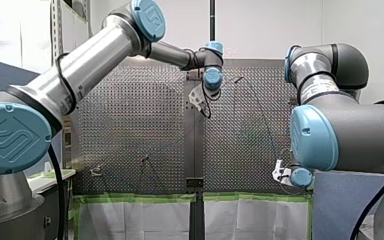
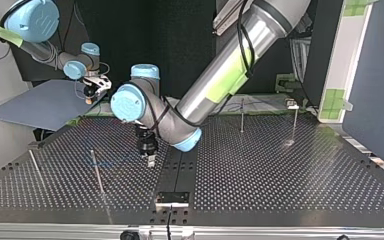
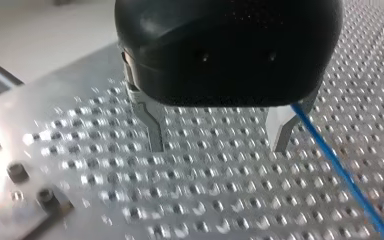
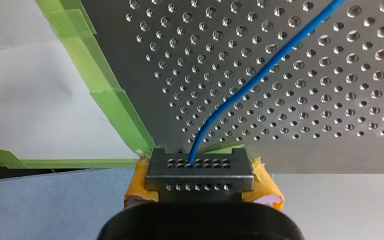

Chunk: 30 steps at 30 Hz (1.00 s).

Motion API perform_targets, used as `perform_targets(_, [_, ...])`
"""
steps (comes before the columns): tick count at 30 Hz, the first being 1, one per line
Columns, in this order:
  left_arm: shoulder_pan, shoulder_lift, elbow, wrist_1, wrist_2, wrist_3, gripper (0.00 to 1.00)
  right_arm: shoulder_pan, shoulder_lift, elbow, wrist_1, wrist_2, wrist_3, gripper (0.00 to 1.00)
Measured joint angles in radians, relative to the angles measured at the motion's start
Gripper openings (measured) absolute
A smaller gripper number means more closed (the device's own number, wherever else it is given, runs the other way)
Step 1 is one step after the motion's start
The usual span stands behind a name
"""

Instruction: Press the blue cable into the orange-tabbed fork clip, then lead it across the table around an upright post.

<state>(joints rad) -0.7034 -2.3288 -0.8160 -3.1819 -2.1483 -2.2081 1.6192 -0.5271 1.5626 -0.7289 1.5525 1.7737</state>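
Observation:
The blue cable comes out from between the yellow pads of my right gripper, which is shut on it at the table's taped edge. It runs on over the perforated table. In the top view my right gripper hangs at the far left. My left gripper hovers low over the plate near the middle seam, its metal fingers open with nothing between them. The cable passes just outside one fingertip. A small clip fixture sits at the front view's near left; its tab is too small to make out.
Thin upright posts stand on the plate: two at the top view's left, two more at its right. Green tape lines the table's edge. A bracket sits on the middle seam.

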Motion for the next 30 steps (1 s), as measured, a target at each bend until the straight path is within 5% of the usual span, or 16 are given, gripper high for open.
perform_targets(7, [-0.011,0.029,-0.056,0.045,0.055,0.022,1.0,0.003,0.0,0.0,0.002,0.0,0.0,0.0])
perform_targets(14, [-0.011,0.032,-0.112,-0.003,0.125,0.031,1.0,0.006,0.0,0.0,0.006,0.0,0.0,0.0])
perform_targets(30, [-0.009,0.069,-0.118,-0.068,0.285,0.074,1.0,0.007,-0.001,-0.002,0.008,-0.002,0.002,0.0])
